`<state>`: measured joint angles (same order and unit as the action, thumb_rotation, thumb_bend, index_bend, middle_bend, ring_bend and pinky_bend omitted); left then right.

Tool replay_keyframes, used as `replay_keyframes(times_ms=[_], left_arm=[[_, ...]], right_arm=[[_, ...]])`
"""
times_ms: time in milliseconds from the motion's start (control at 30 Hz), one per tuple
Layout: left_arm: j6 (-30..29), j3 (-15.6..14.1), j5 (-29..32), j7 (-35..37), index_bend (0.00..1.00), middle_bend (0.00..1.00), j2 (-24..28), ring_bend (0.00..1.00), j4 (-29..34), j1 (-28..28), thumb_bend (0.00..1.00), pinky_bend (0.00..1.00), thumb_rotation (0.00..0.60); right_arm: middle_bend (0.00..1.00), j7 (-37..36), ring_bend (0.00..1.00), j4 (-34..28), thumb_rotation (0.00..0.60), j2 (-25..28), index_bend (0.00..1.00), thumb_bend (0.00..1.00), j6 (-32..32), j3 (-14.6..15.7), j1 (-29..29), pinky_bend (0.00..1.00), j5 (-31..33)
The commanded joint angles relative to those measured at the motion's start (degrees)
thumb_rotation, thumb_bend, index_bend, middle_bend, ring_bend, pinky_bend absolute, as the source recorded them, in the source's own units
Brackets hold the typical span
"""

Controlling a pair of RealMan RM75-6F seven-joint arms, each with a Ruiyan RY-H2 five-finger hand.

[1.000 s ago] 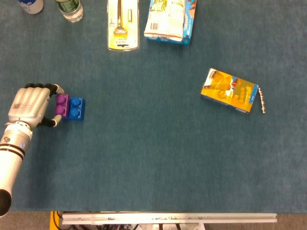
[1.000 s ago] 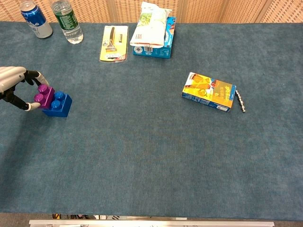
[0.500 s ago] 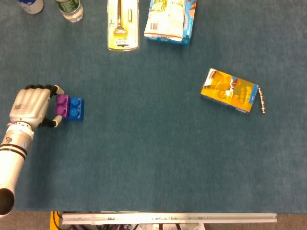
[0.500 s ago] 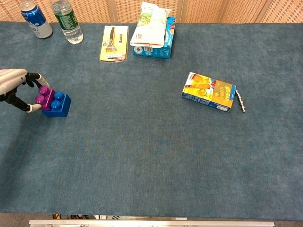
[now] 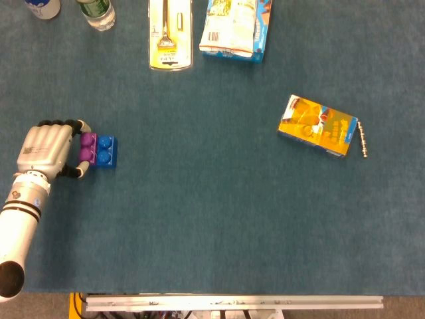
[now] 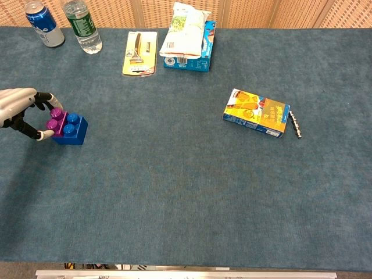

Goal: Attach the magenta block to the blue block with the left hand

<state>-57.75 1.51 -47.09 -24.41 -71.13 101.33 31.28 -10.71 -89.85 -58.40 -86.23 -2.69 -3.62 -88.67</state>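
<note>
The magenta block [image 5: 87, 147] sits on the left half of the blue block [image 5: 106, 151], which rests on the table at the far left. In the chest view the magenta block [image 6: 56, 122] stands only slightly above the blue block [image 6: 74, 131], and the two look pressed together. My left hand [image 5: 46, 149] is just left of the pair, its thumb and fingers reaching around the magenta block from both ends and pinching it. The same left hand [image 6: 17, 106] enters the chest view at the left edge. My right hand appears in neither view.
Along the far edge stand a soda can [image 6: 44, 23] and a water bottle [image 6: 81, 25], with a yellow razor pack [image 6: 140, 53] and a snack bag on a blue box [image 6: 186, 37] beside them. At the right lie an orange carton [image 6: 257, 113] and a small metal rod [image 6: 295, 124].
The magenta block has dropped lower onto the blue block, and the pair has settled flat on the table. My left hand has shifted slightly down with it, still around the magenta block.
</note>
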Motion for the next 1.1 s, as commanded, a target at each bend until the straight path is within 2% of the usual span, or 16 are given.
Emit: replay_keyframes(times_ms=[33,100,200,267,333,433,533,700,767,933,1100], left_arm=[[0.1,-0.1,0.1,-0.1,0.3,0.29,0.0,0.24,0.0,0.1,0.3,0.18,0.6],[0.1,-0.2,0.2,-0.1,0.28,0.29,0.2,0.24,0.3,0.1,0.3,0.18,0.6],[-0.2,0.0,-0.6,0.9,0.16,0.24,0.8,0.22,1.2,-0.1,0.3,0.18,0.6],[-0.6,0.2,-1.5,1.9,0.04,0.15,1.1,0.18,1.6,-0.4,0.29,0.18,0.6],[-1.1,0.4,-2.7,2.9,0.0,0.09,1.5,0.12,2.1,-0.8,0.28,0.18,0.6],[-2.1,0.6,-4.3,4.0,0.0,0.04,1.7,0.08,2.6,-1.4,0.28,0.18,0.6],[-3.7,0.8,-6.1,5.3,0.0,0.04,2.2,0.08,3.4,-2.2,0.28,0.18,0.6],[-11.1,1.0,-11.6,7.3,0.01,0.08,1.6,0.1,3.1,-5.7,0.28,0.18,0.6],[-14.4,0.7,-14.4,8.6,0.06,0.11,1.5,0.12,2.8,-7.5,0.28,0.18,0.6],[-21.6,-1.0,-20.7,9.7,0.14,0.17,1.5,0.15,1.6,-12.0,0.28,0.18,0.6],[-26.1,-2.5,-23.9,9.6,0.17,0.18,1.9,0.15,1.9,-15.6,0.28,0.18,0.6]], right_arm=[[0.51,0.0,0.44,0.0,0.6,0.0,0.5,0.28,-0.1,0.0,0.0,0.47,0.0],[0.51,0.0,0.44,0.1,0.6,0.0,0.5,0.28,-0.1,0.0,0.1,0.47,0.0],[0.51,0.0,0.44,0.1,0.6,0.0,0.51,0.28,-0.1,-0.1,0.1,0.47,0.1],[0.51,0.0,0.44,0.2,0.6,0.0,0.51,0.28,-0.1,-0.1,0.1,0.47,0.1],[0.51,0.0,0.44,0.2,0.6,-0.1,0.51,0.28,-0.1,-0.1,0.0,0.47,0.1],[0.51,0.0,0.44,0.3,0.6,-0.2,0.51,0.28,-0.1,-0.2,0.0,0.47,0.1],[0.51,-0.1,0.44,0.4,0.6,-0.2,0.5,0.28,0.0,-0.3,0.0,0.47,0.4],[0.51,0.1,0.44,0.5,0.6,0.0,0.51,0.28,0.3,-0.5,0.0,0.47,1.0],[0.51,0.2,0.44,0.4,0.6,0.1,0.5,0.28,0.6,-0.5,-0.1,0.47,1.2],[0.51,1.1,0.44,0.0,0.6,0.1,0.5,0.28,1.7,-0.4,-0.3,0.47,1.7],[0.51,2.0,0.44,-0.5,0.6,0.0,0.5,0.28,2.8,-0.4,-0.8,0.47,2.1]])
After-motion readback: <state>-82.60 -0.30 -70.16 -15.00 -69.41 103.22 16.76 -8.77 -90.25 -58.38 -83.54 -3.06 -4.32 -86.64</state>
